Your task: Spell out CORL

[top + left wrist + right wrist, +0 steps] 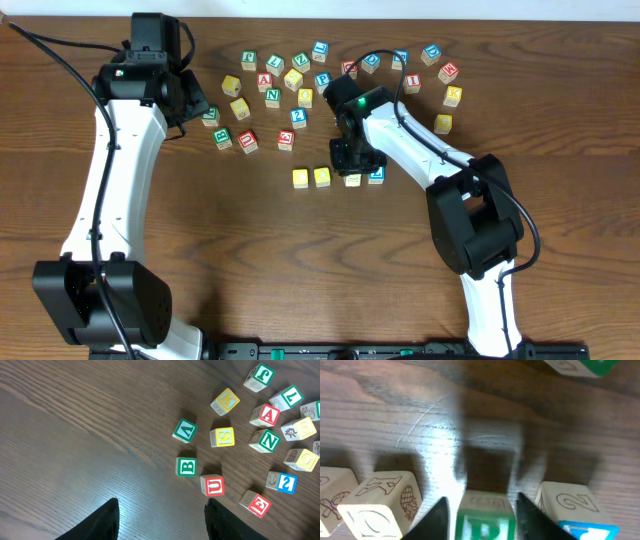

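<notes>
Four cubes stand in a row on the table: two yellow-topped cubes [300,177] [322,177], the green R cube [352,180] and the blue L cube [376,175]. My right gripper [352,166] is straight above the R cube. In the right wrist view the R cube [485,520] fills the gap of the right gripper [481,500], with a finger close against each side. A yellow-topped cube [380,505] is on its left and the L cube [580,510] on its right. My left gripper [162,502] hangs open and empty over bare wood at the far left [190,100].
Several loose letter cubes [290,80] lie scattered behind the row. The green B cube [186,466] and red U cube [213,485] are nearest my left fingers. More cubes [443,123] lie right of my right arm.
</notes>
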You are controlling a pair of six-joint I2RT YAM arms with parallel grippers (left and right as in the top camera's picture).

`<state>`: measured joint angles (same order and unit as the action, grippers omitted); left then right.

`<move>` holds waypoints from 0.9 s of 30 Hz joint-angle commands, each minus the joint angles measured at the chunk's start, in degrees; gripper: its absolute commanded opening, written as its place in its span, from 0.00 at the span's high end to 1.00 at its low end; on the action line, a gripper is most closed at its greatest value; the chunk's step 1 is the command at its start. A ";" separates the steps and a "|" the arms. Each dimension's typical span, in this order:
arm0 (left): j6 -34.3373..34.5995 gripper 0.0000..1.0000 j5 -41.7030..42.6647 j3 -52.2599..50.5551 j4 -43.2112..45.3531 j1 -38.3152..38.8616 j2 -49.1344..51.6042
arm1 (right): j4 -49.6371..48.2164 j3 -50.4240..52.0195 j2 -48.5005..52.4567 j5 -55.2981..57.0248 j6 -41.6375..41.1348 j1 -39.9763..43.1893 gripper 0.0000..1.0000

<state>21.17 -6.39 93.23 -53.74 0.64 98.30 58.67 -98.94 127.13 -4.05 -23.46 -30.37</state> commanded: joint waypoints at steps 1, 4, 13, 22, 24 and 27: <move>0.48 0.46 -0.74 -0.07 -0.15 -0.04 0.28 | 0.02 -1.16 0.22 0.72 -0.26 0.07 0.59; 0.48 0.46 -0.74 -0.07 -0.15 -0.04 0.28 | 0.00 -1.16 0.22 0.74 -0.26 0.09 0.55; 0.48 0.46 -0.72 -0.07 -0.15 -0.04 0.28 | 0.04 -1.16 0.20 0.87 -0.26 0.63 0.41; 0.48 0.46 -0.72 -0.07 -0.15 -0.04 0.28 | 0.90 -1.57 0.00 0.44 0.35 0.72 0.33; 0.48 0.46 -0.72 -0.07 -0.15 -0.04 0.28 | 0.92 -1.57 -0.17 0.44 0.35 0.72 0.33; 0.48 0.46 -0.74 -0.07 -0.15 -0.04 0.28 | 0.98 -1.88 -0.26 0.46 0.37 0.72 0.38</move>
<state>21.17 -6.39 93.23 -53.74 0.64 98.30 59.40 -99.07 127.13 -3.88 -23.42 -30.24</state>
